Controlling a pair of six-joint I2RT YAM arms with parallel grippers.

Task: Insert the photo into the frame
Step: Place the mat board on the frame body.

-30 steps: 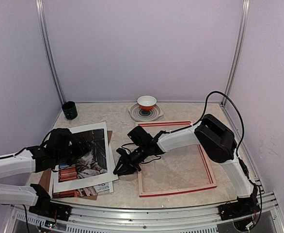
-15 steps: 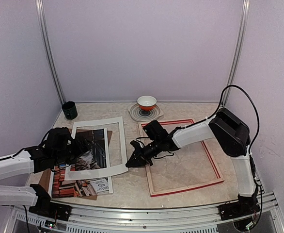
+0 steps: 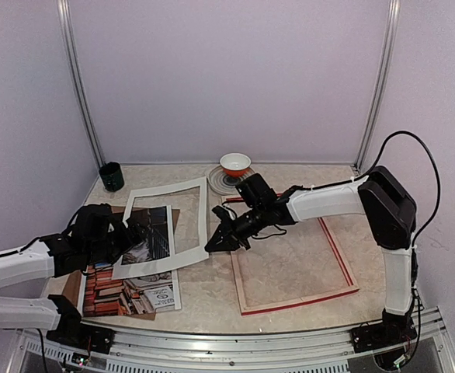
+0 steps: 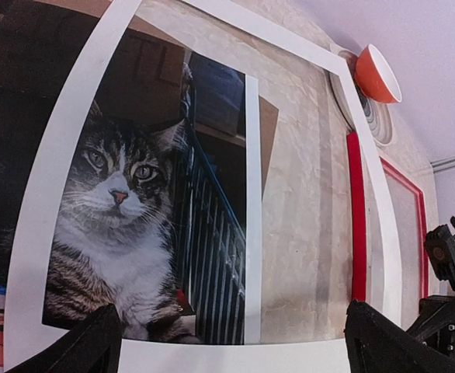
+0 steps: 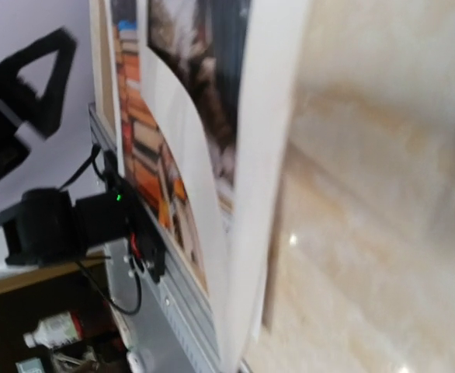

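Observation:
The photo [image 3: 130, 284] of a grey tabby cat with reddish books lies flat at the front left; the cat shows in the left wrist view [image 4: 111, 225]. The white mat [image 3: 201, 217] hangs tilted above it, its right edge raised. My right gripper [image 3: 214, 243] is shut on the mat's right lower edge; the mat [image 5: 266, 155] crosses part of the right wrist view, hiding the fingers. My left gripper [image 3: 130, 233] is open over the photo, and the mat's near edge [image 4: 212, 359] lies between its spread fingers [image 4: 80, 350]. The red frame [image 3: 297, 301] lies flat to the right of the photo.
A brown backing board [image 3: 175, 214] lies under the photo. A red and white bowl [image 3: 235, 163] sits on a plate [image 3: 214, 180] at the back centre. A dark cup [image 3: 111, 176] stands at the back left. The metal rail [image 3: 212, 342] runs along the front edge.
My right gripper has lifted the white mat off the photo and carried its right edge up and toward the back. The frame has shifted a little to the right. The left arm has hardly moved.

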